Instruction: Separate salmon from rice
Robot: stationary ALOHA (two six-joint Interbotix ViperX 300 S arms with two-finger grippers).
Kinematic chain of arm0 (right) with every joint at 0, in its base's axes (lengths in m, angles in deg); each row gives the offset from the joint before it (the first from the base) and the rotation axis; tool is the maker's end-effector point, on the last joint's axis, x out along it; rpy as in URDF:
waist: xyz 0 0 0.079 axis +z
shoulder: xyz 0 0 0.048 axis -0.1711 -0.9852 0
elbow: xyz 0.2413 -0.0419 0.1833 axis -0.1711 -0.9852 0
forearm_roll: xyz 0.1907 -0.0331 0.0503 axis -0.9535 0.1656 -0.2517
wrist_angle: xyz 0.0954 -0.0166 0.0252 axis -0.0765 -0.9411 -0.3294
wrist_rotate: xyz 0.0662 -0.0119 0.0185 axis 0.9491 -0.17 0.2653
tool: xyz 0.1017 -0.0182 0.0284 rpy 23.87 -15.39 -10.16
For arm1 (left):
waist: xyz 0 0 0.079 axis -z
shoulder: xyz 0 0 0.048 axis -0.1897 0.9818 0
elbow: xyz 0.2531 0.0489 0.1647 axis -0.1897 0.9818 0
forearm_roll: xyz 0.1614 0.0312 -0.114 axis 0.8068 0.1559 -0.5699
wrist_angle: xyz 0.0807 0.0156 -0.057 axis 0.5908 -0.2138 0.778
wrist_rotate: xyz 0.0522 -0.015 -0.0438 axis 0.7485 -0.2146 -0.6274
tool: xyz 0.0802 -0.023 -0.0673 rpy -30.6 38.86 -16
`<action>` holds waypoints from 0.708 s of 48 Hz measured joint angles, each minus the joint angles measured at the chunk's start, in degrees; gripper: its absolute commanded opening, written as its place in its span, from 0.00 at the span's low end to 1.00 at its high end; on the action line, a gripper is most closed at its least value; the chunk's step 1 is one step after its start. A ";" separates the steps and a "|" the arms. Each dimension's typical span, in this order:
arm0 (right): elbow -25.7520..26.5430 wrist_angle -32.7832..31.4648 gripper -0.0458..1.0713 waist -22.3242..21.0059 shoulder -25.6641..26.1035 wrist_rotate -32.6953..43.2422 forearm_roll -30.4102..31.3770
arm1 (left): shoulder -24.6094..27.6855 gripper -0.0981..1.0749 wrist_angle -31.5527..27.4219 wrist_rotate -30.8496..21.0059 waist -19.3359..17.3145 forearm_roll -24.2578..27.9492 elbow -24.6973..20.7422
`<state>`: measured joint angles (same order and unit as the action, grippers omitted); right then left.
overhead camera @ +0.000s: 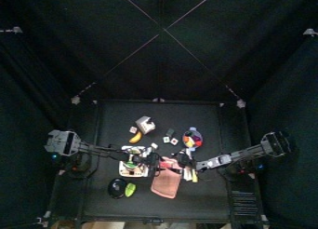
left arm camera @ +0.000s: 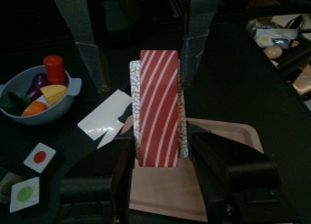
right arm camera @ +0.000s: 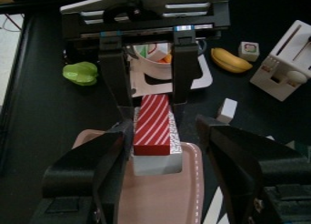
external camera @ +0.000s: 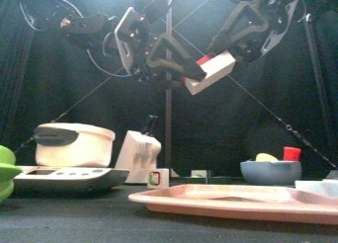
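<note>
The salmon [left arm camera: 159, 107], a red slab with white stripes, sits on its white rice block [right arm camera: 157, 162] and is held in the air above the pink tray [external camera: 224, 199]. Both grippers reach around the piece from opposite ends: the left gripper [left arm camera: 174, 157] has its 2 jaws closed on one end, and the right gripper [right arm camera: 162, 135] is open around the other. A blue bowl [left arm camera: 35, 98] of toy food stands nearby on the table [overhead camera: 99, 116], and a banana [right arm camera: 227, 58] lies farther off.
</note>
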<state>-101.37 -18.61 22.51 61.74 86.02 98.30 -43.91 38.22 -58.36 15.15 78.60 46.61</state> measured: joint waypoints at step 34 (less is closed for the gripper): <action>-0.09 0.26 0.52 -0.70 0.00 -0.35 -2.11 | 0.00 0.55 0.00 0.00 -0.44 0.00 0.00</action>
<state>-101.45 -18.35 21.81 61.74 85.67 96.19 -43.91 38.22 -58.36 14.71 78.60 46.61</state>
